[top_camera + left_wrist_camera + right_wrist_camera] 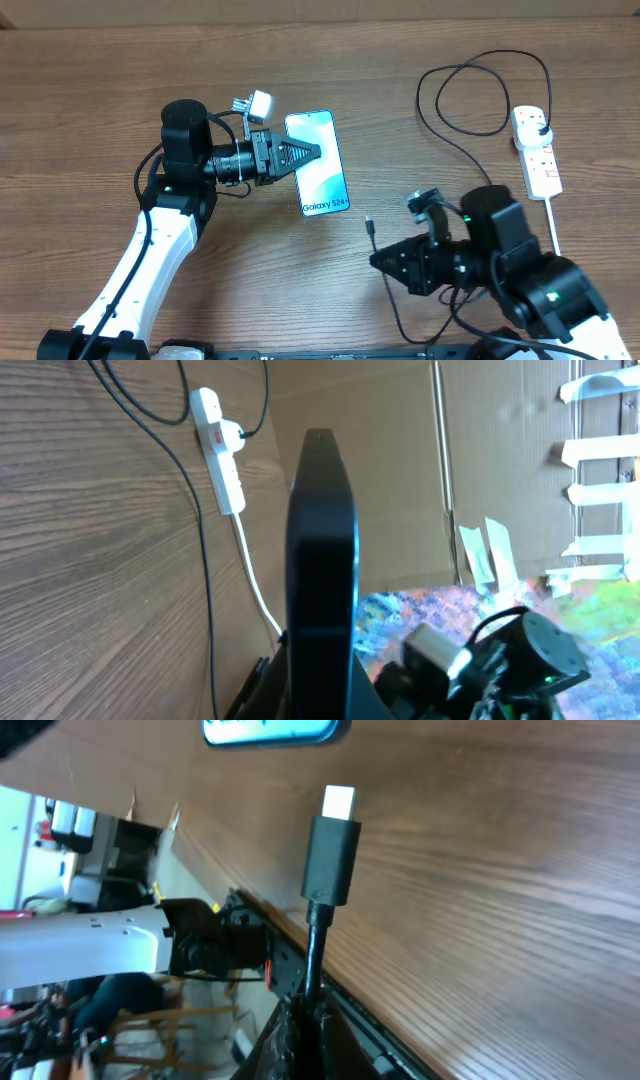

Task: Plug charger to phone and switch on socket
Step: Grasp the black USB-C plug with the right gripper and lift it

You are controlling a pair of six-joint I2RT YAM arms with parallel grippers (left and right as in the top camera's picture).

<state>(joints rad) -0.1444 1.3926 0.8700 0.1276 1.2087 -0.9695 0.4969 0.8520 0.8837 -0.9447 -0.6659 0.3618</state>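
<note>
Presently the left gripper (310,152) is clamped on the phone (325,178). The right gripper (378,260) pinches the charger (332,845) behind its tip, with bare table (80,120) between tip and phone. Overhead places the socket (540,160) far right, plug (537,125) seated.

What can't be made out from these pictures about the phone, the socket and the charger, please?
Phone port: too small overhead; the left wrist view shows only its dark edge; the right wrist view cuts it off at the top edge.
Socket switch position: too small in the overhead and left wrist views.
Charger cable below the connector: lost in dark blur at the right wrist view's bottom.
</note>
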